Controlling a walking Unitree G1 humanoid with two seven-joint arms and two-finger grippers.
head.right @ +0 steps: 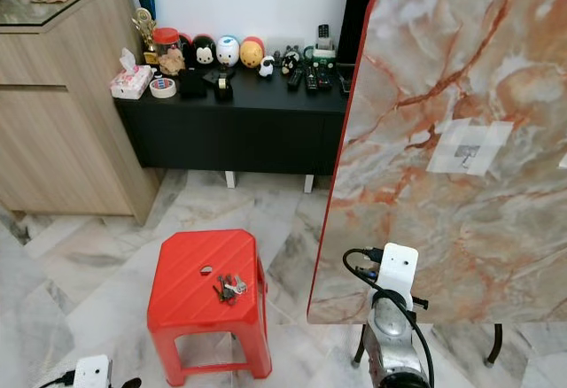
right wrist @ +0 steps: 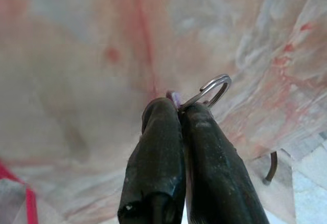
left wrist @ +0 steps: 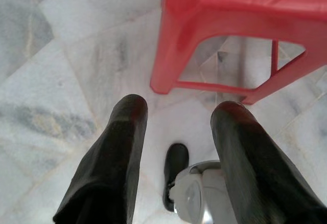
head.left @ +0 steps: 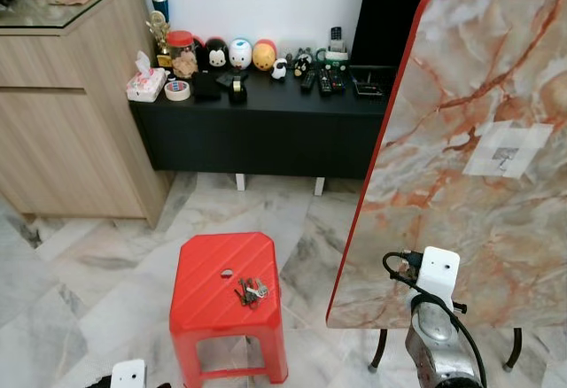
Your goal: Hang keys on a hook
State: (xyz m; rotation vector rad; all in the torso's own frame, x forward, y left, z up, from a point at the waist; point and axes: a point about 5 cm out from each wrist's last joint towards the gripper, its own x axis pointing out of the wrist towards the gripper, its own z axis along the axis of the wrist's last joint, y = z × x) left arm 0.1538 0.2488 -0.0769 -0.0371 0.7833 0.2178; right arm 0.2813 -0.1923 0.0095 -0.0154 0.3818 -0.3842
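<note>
A marble-patterned board [head.left: 461, 158] with a red edge stands upright on the right. A small hook [head.left: 506, 153] sits on a white tape patch on it. My right gripper [right wrist: 179, 106] is shut on a metal key ring [right wrist: 213, 88], held close to the board's face, with the dark hook [right wrist: 272, 168] a short way off. The right arm [head.left: 438, 317] rises in front of the board's lower edge. A bunch of keys [head.left: 251, 291] lies on the red plastic stool [head.left: 213, 268]. My left gripper [left wrist: 179, 109] hangs open and holds nothing, low beside the stool's legs [left wrist: 168, 55].
A black low console [head.left: 257, 122] with toys and remotes runs along the back wall. A wooden cabinet [head.left: 62, 113] stands at the left. Thin dark legs [head.left: 379, 350] show under the board. The floor is marble tile [head.left: 97, 264].
</note>
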